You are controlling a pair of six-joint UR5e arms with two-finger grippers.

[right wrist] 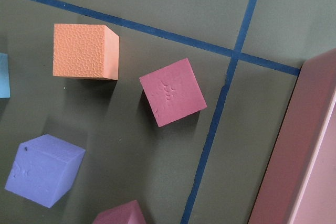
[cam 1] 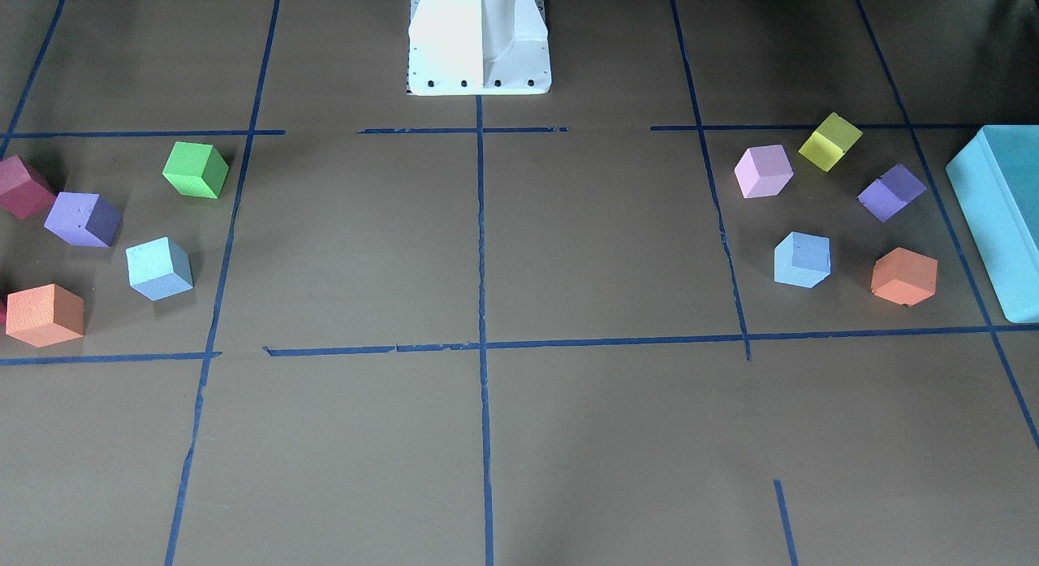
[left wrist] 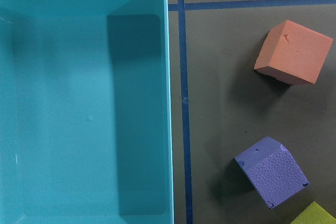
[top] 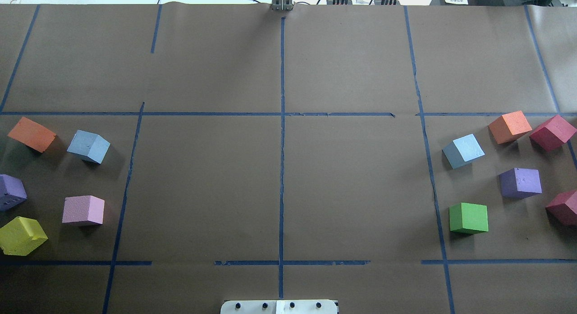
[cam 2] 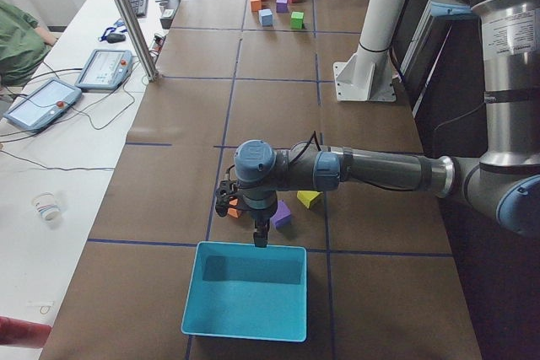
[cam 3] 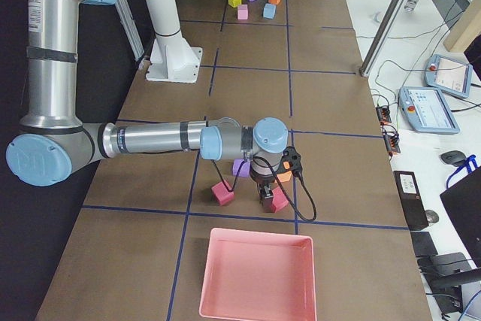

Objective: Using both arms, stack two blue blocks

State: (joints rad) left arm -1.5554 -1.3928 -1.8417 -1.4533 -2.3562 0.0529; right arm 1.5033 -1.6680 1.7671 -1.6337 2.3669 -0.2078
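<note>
Teal box [left wrist: 84, 103] fills most of the left wrist view, with an orange cube [left wrist: 294, 51] and a purple cube [left wrist: 270, 171] just beside it. The left gripper [cam 2: 260, 239] hangs at the box's edge; I cannot tell whether its claw is spread or pressed together. The right gripper [cam 3: 267, 199] hovers low over a crimson cube [right wrist: 172, 92] near the pink tray [cam 3: 255, 276], and its claw is equally unreadable.

The left blue block [top: 89, 146] sits in the left cluster and the right blue block [top: 463, 151] in the right one, well apart. That split probably lets each arm fetch its own block. The table [top: 351, 183] between the clusters looks like the natural stacking spot. Neither block is grasped yet.
</note>
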